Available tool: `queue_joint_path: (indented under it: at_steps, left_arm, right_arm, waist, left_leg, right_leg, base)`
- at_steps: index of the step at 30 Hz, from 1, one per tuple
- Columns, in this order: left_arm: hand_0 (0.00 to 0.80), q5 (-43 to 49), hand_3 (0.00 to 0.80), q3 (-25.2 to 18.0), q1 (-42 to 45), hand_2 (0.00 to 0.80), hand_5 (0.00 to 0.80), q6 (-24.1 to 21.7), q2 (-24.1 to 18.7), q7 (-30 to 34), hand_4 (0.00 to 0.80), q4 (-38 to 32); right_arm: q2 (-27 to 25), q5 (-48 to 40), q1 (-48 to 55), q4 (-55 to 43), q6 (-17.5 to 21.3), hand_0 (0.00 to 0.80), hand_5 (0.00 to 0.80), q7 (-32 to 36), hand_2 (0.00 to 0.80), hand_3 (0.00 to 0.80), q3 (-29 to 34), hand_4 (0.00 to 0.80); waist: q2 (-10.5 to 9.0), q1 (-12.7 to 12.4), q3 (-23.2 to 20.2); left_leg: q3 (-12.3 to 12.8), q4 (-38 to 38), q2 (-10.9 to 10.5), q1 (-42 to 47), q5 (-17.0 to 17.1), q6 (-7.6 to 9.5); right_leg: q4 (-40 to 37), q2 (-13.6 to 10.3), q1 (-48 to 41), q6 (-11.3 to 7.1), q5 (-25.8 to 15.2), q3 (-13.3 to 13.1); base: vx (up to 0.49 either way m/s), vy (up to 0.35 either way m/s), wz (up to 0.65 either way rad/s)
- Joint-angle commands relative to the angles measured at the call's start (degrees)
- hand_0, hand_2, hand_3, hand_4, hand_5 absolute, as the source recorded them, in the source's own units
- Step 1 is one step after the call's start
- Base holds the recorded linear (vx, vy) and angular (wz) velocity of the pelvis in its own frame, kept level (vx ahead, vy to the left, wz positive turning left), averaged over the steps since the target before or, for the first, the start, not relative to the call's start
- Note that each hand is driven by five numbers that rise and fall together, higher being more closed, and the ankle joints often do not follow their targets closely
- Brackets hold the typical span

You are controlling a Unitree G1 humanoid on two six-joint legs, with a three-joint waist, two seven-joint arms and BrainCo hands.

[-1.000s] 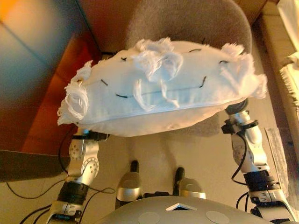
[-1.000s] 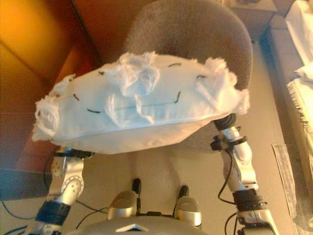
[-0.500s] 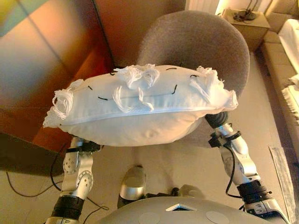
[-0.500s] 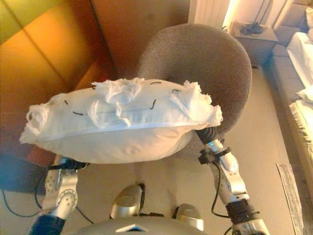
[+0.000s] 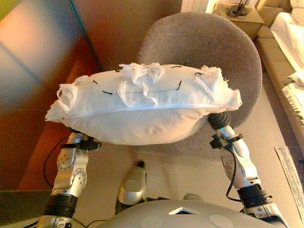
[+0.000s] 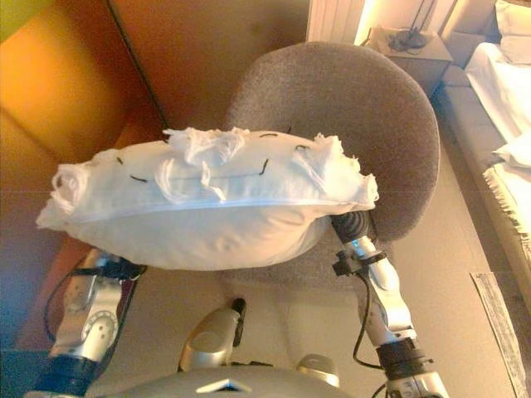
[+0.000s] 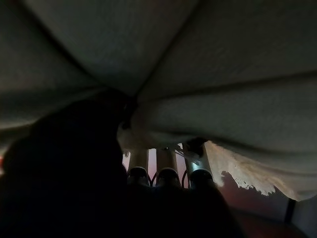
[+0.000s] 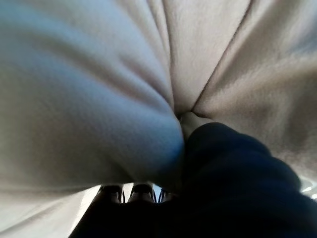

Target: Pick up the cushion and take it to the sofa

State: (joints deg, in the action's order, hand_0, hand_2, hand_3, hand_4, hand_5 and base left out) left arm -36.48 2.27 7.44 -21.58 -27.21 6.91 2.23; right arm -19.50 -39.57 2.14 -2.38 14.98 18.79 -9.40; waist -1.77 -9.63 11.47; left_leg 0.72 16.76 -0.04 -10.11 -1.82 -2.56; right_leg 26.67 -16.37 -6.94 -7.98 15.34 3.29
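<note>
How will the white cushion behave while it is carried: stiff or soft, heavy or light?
The white cushion is probably soft: its underside bulges down between the two arms and creases around the right hand. It seems light for its bulk, resting high on both wrists. Its loose tufts may snag.

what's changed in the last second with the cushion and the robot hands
Mostly the camera moved: more of the grey chair shows now. The white cushion stays raised above it, carried on both arms. No grip taken or released; the hands are hidden under the cushion.
</note>
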Motion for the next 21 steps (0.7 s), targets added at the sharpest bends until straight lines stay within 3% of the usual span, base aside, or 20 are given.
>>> queue_joint_path:
  at_steps: [1, 3, 6, 8, 9, 12, 15, 18, 20, 21]
  left_arm:
    - [0.8, 5.6, 0.8, 5.4, -5.0, 0.8, 0.8, -2.3, -3.5, 3.7, 0.8, -6.0]
    - [0.8, 8.8, 0.8, 5.4, -5.3, 0.8, 0.8, -2.4, -3.8, 2.7, 0.8, -6.3]
    - [0.8, 10.3, 0.8, 5.9, -5.6, 0.8, 0.8, -0.9, -3.2, 2.6, 0.8, -6.6]
    - [0.8, 10.3, 0.8, 6.0, -5.6, 0.8, 0.8, 0.0, -2.9, 2.7, 0.8, -6.5]
    - [0.8, 10.5, 0.8, 6.9, -6.4, 0.8, 0.8, 1.1, -1.9, 3.2, 0.8, -5.6]
    - [0.8, 12.9, 0.8, 9.5, -7.7, 0.8, 0.8, 2.8, -0.3, 2.3, 0.8, -3.7]
    - [0.8, 13.7, 0.8, 11.5, -8.9, 0.8, 0.8, 3.8, 1.7, -0.8, 0.8, -2.1]
    - [0.8, 12.5, 0.8, 11.9, -8.5, 0.8, 0.8, 4.4, 3.2, -2.1, 0.8, 0.7]
    - [0.8, 12.5, 0.8, 12.4, -8.3, 0.8, 0.8, 4.9, 4.1, -1.9, 0.8, 2.1]
    - [0.8, 12.9, 0.8, 13.1, -8.6, 0.8, 0.8, 4.7, 4.4, -2.1, 0.8, 3.4]
  right_arm:
    - [0.5, -2.1, -3.2, -8.1, 5.4, 0.8, 0.8, 1.8, 0.8, 0.8, -3.9, 0.8]
    - [1.1, -2.3, -4.6, -6.6, 5.9, 0.8, 0.8, 0.1, 0.8, 0.8, -4.9, 0.8]
    - [1.7, -1.8, -4.5, -4.5, 7.2, 0.8, 0.8, -2.3, 0.8, 0.8, -5.3, 0.8]
    - [1.8, -1.6, -4.4, -3.5, 7.8, 0.8, 0.8, -3.3, 0.8, 0.8, -5.3, 0.8]
    - [2.3, -1.1, -3.9, -2.0, 8.1, 0.8, 0.8, -4.6, 0.8, 0.8, -4.8, 0.8]
    - [2.7, -1.5, -3.8, -0.1, 6.2, 0.8, 0.8, -6.6, 0.8, 0.8, -4.5, 0.8]
    - [2.0, -0.3, -4.7, 1.8, 3.7, 0.8, 0.8, -6.7, 0.8, 0.8, -5.3, 0.8]
    - [1.4, 0.6, -4.1, 3.2, 2.7, 0.8, 0.8, -5.7, 0.8, 0.8, -5.2, 0.8]
    - [1.3, 0.7, -4.0, 3.7, 2.3, 0.8, 0.8, -6.7, 0.8, 0.8, -5.3, 0.8]
    - [1.2, 1.5, -3.9, 3.8, 2.4, 0.8, 0.8, -7.5, 0.8, 0.8, -5.4, 0.8]
  waist:
    - [1.71, 2.5, -4.8]
    - [2.49, 3.1, -3.1]
    - [2.85, 4.9, -1.8]
    - [2.96, 5.6, -1.8]
    - [3.09, 6.9, -2.4]
    - [2.57, 7.6, -3.7]
    - [1.74, 8.1, -4.4]
    - [1.52, 8.3, -3.9]
    - [1.98, 8.1, -3.6]
    - [2.59, 8.1, -3.4]
  left_leg:
    - [-2.5, -10.1, 0.1, 0.6, 3.8, 3.09]
    - [0.5, -12.1, 0.7, 4.7, 3.2, 2.35]
    - [2.4, -14.1, 1.0, 9.4, 2.0, 1.77]
    - [2.7, -14.7, 1.2, 10.5, 1.6, 1.64]
    - [2.5, -15.5, 1.4, 11.6, 1.0, 1.73]
    - [2.9, -15.4, 1.6, 12.3, 0.6, 0.8]
    - [4.4, -8.3, 1.7, 10.9, 0.0, -0.71]
    - [4.0, -2.4, 1.9, 7.6, 2.0, -1.6]
    - [3.2, -6.1, 2.2, 8.0, 2.9, -1.74]
    - [2.9, -7.5, 3.0, 7.0, 5.7, -2.47]
  right_leg:
    - [-0.7, 6.6, -0.9, 0.78, -13.4, 3.9]
    - [-6.0, 6.8, 5.8, 1.84, -13.1, 10.0]
    - [-13.9, 6.7, 9.8, 2.31, -16.0, 12.6]
    - [-16.4, 6.8, 9.9, 2.21, -16.6, 11.8]
    - [-18.6, 7.8, 9.3, 2.23, -15.6, 9.7]
    - [-23.7, 8.7, 6.1, 2.76, -15.4, 9.4]
    - [-27.2, 8.9, 3.4, 4.2, -15.4, 8.9]
    - [-28.0, 9.3, 2.4, 5.34, -15.5, 8.1]
    - [-27.9, 9.7, 1.8, 5.23, -15.1, 7.8]
    - [-27.8, 10.4, 1.4, 5.42, -14.4, 7.3]
  base:
    - [0.214, 0.088, -0.3]
    - [0.143, 0.028, -0.58]
    - [0.145, -0.066, -0.79]
    - [0.154, -0.081, 0.0]
    - [0.202, -0.11, -0.02]
    - [0.213, -0.133, -0.07]
    - [0.163, -0.101, -0.07]
    - [0.119, -0.032, -0.21]
    - [0.118, 0.044, -0.34]
    - [0.086, 0.056, -0.14]
